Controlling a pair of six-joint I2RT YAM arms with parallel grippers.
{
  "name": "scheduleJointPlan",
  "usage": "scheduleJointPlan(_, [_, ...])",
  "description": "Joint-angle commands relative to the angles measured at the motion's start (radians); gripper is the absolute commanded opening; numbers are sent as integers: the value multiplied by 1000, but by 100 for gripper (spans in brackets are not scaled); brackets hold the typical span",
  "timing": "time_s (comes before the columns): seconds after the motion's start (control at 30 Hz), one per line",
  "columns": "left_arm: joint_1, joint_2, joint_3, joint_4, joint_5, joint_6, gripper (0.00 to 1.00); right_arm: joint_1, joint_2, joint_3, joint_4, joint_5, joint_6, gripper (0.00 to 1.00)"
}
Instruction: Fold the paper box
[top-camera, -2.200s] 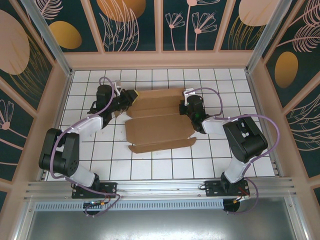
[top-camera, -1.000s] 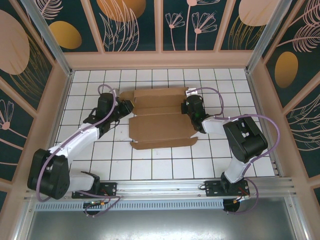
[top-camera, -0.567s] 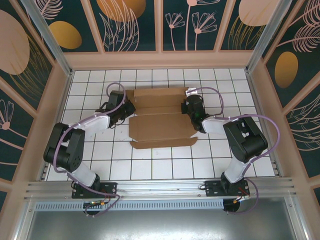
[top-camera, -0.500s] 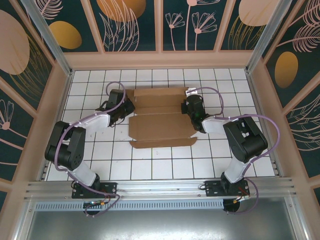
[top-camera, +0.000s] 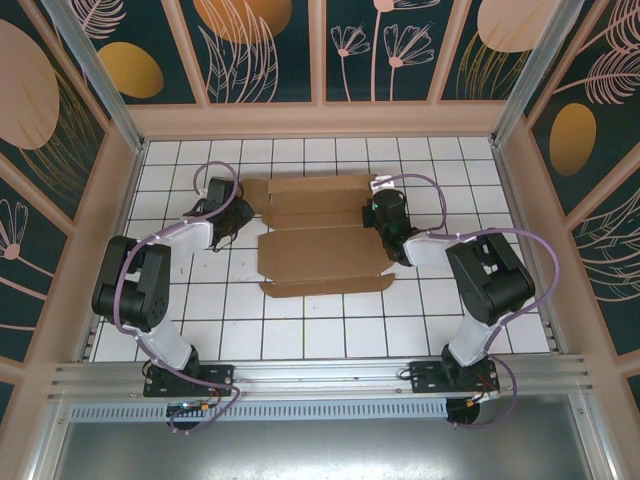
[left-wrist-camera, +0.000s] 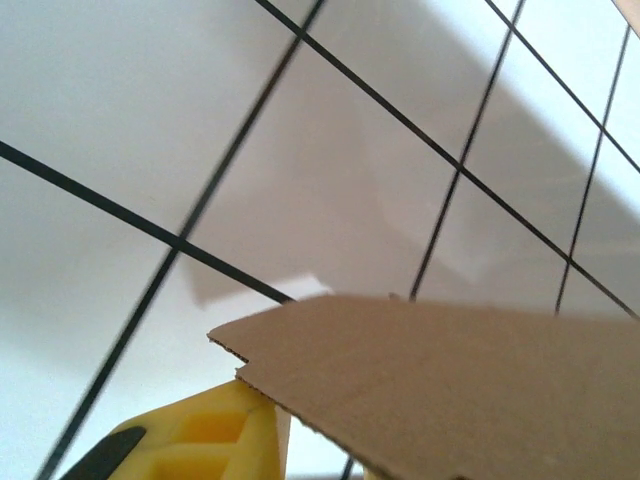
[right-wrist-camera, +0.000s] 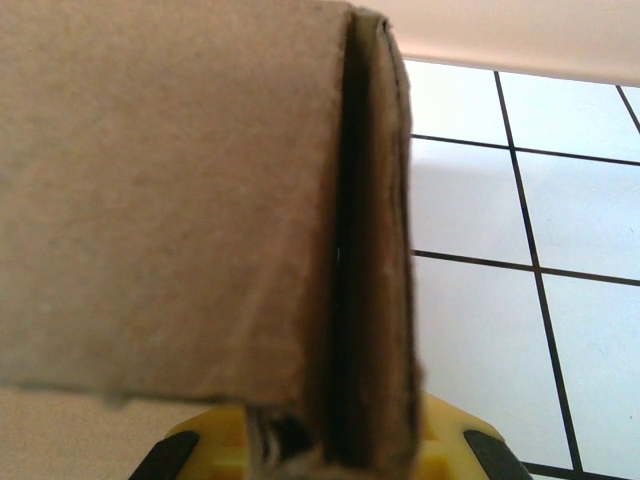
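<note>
White tiled table (top-camera: 330, 330) | box (top-camera: 320, 250) lies mid-table, toward far side | right gripper (top-camera: 370, 214) clamped on box's doubled right edge | left gripper (top-camera: 240, 212) at box's left edge, cardboard corner over one finger (left-wrist-camera: 200, 440), cannot tell its opening

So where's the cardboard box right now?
In the top view the box lies mid-table on the white tiles, the left pincer at its far-left corner and the right pincer clamped on its right edge.
</note>
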Motion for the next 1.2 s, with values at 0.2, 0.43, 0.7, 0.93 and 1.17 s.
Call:
scheduleJointPlan(0.2, [96, 75, 60, 62, 107, -88, 31, -1, 28, 33, -20, -10, -5, 0])
scheduleJointPlan(0.43, [105, 186, 126, 143, 286, -110, 40, 0, 37, 53, -45, -25, -8, 0])
scheduleJointPlan(0.7, [98, 188, 62, 229, 380, -129, 42, -1, 45, 73, -63, -34, -13, 0])
scheduleJointPlan(0.93, [87, 236, -3, 284, 451, -160, 36, 0, 62, 93, -78, -43, -11, 0])
scheduleJointPlan(1.17, [75, 205, -4, 297, 515, -163, 34, 1, 70, 103, -90, -47, -8, 0])
